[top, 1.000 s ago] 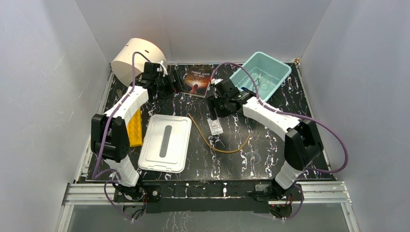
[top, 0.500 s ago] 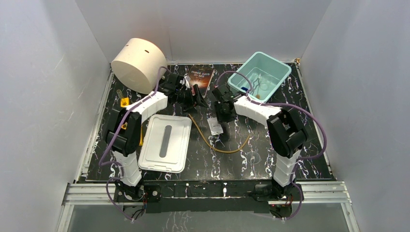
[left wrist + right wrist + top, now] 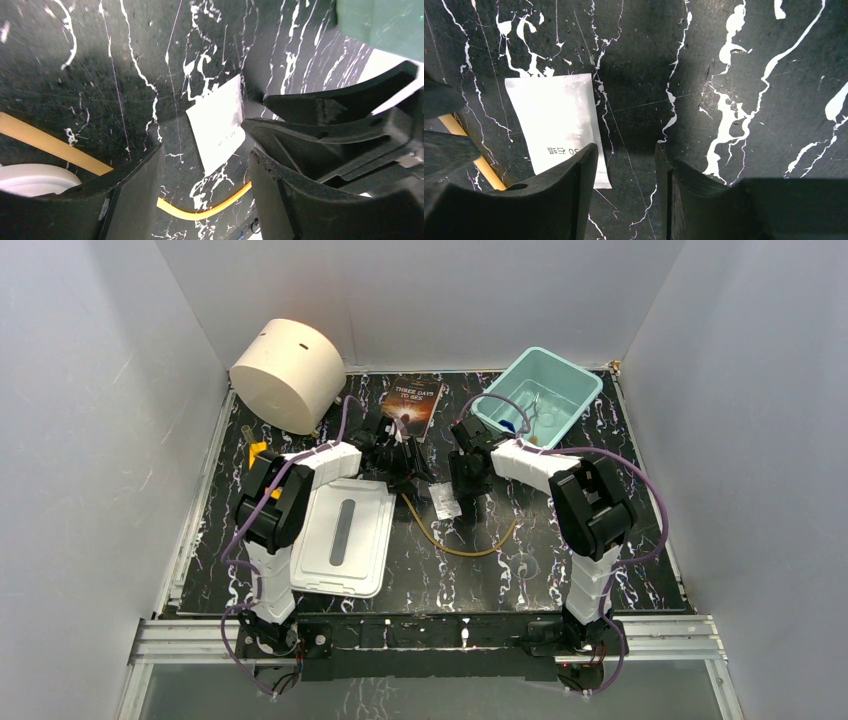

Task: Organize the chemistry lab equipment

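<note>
A white packet (image 3: 445, 502) lies flat on the black marbled table, and both wrist views show it (image 3: 217, 127) (image 3: 556, 117). Tan rubber tubing (image 3: 470, 545) curves beneath it (image 3: 200, 212). My left gripper (image 3: 415, 468) hangs just left of the packet, open, its jaws (image 3: 206, 150) above the table and short of the packet, with nothing gripped. My right gripper (image 3: 470, 485) stands open just right of the packet; one finger (image 3: 574, 190) overlaps the packet's corner, and bare table shows between the jaws (image 3: 626, 150).
A teal bin (image 3: 575, 390) at the back right holds several small items. A white lid (image 3: 345, 535) lies left of centre. At the back are a dark book (image 3: 413, 405) and a cream cylinder (image 3: 288, 360). A yellow piece (image 3: 258, 452) sits by the left arm. A clear dish (image 3: 527, 565) sits front right.
The left gripper swung from beside the cream cylinder to the packet's left side. The right gripper dropped close to the packet's right. Both jaws narrowed. The packet has not moved.
</note>
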